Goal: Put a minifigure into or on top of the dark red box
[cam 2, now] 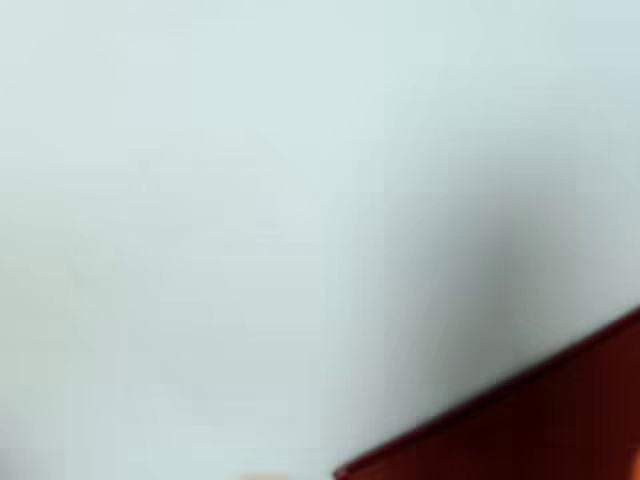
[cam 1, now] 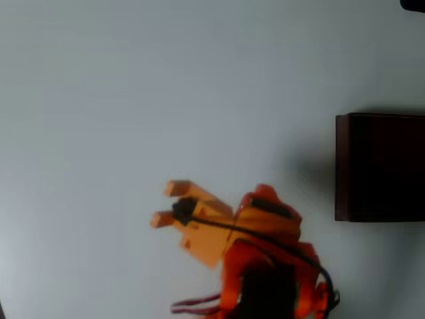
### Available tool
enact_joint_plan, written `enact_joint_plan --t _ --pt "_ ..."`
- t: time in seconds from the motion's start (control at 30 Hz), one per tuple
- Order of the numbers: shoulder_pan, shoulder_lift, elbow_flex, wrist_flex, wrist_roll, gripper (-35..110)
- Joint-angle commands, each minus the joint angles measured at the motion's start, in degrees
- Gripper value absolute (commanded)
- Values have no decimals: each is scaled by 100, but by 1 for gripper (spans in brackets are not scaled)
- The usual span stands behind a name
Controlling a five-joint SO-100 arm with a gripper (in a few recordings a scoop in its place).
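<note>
A: Where does the gripper (cam 1: 161, 205) sit?
B: In the overhead view it hangs low over the pale table (cam 1: 133, 100), its two red fingers (cam 1: 178, 189) pointing down with a small gap between them.
A: And the dark red box (cam 1: 380, 166)?
B: Well to the right of the gripper, at the picture's edge, a little higher up. Its inside looks nearly black. In the wrist view a maroon corner of it (cam 2: 540, 430) crosses the lower right.
A: The minifigure?
B: Its place cannot be told.
</note>
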Motion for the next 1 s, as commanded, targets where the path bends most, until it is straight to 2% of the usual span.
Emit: enact_joint_plan --t 0.0,0.2,0.43,0.67,0.87,0.97 --pt "-475 1169 896 -246 325 17" --pt "-1433 2479 1767 -554 633 15" --pt "-2171 3120 2628 -1046 360 13" --pt "-2355 6144 4008 -738 -237 14" --pt "-2540 6144 4333 -923 -378 1" --pt "-2716 6144 4685 -1099 -369 0"
